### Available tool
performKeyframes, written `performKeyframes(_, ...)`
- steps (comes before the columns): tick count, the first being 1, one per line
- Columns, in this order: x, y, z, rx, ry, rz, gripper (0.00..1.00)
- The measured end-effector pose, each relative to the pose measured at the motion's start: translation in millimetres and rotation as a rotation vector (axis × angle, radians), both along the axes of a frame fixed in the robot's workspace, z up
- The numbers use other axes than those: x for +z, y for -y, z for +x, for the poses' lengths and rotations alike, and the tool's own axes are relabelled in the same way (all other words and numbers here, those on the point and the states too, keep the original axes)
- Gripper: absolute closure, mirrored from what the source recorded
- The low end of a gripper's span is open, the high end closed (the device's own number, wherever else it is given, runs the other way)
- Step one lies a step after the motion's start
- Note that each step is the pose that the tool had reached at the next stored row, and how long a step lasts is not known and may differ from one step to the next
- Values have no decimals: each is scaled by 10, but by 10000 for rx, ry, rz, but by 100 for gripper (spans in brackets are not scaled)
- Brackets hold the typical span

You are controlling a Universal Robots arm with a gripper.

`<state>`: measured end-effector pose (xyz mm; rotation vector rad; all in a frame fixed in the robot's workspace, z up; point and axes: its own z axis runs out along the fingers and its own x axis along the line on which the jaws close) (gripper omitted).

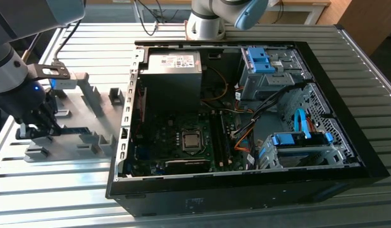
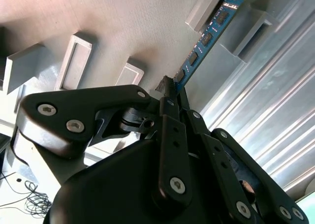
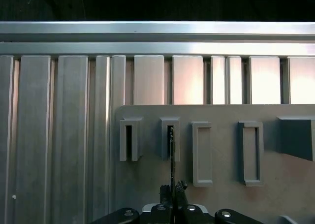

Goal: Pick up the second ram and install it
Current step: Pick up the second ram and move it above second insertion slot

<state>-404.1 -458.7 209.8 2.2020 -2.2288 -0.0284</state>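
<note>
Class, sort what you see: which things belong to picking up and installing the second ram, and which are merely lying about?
Job: second ram, gripper shut on it, grey fixture plate, open computer case.
Lying about: power supply, blue drive-bay latches, slatted metal table.

Bright daylight washes the ribbed silver aluminium table (image 1: pixel 360 80), glaring pale on its slats in the first wrist view; the open black computer case (image 1: pixel 246 190) is dim inside, the black metal gripper (image 2: pixel 172 87) shadowed close up

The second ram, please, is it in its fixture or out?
Out: the second ram is held on edge, its end just above the grey fixture block slot.
</note>
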Motion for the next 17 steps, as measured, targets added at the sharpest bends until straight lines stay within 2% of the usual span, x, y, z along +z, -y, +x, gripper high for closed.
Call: performKeyframes(17,77,0,0,0,1,1,86)
